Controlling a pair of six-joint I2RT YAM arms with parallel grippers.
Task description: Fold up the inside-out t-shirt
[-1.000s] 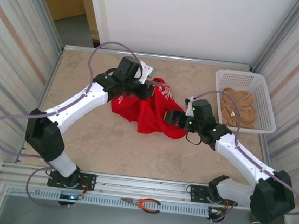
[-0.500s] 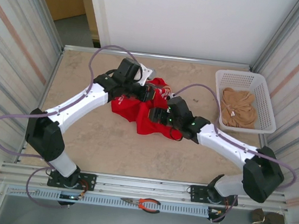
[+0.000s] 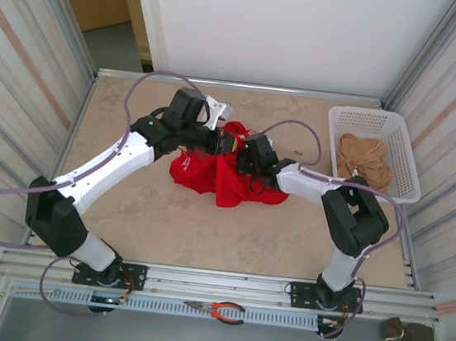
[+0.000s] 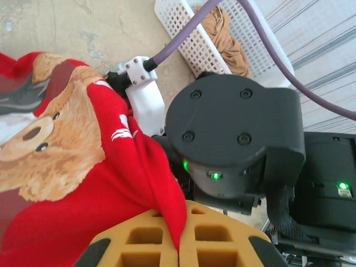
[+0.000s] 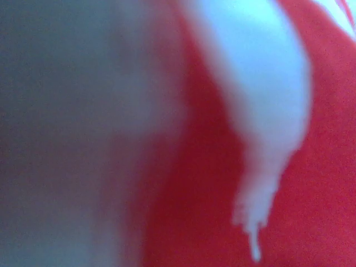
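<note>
No legible text for you to log. White marks (image 4: 119, 134) on red t-shirt (image 4: 130, 192), 9 o'clock in left wrist view: unreadable.

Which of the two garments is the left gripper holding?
The red t-shirt, pinched in the left gripper; the tan garment lies in the white basket.

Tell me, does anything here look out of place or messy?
The red t-shirt lies crumpled in a heap, a fold pinched in the left gripper. Orange-handled pliers lie loose on the front rail, an odd spot for a tool.
</note>
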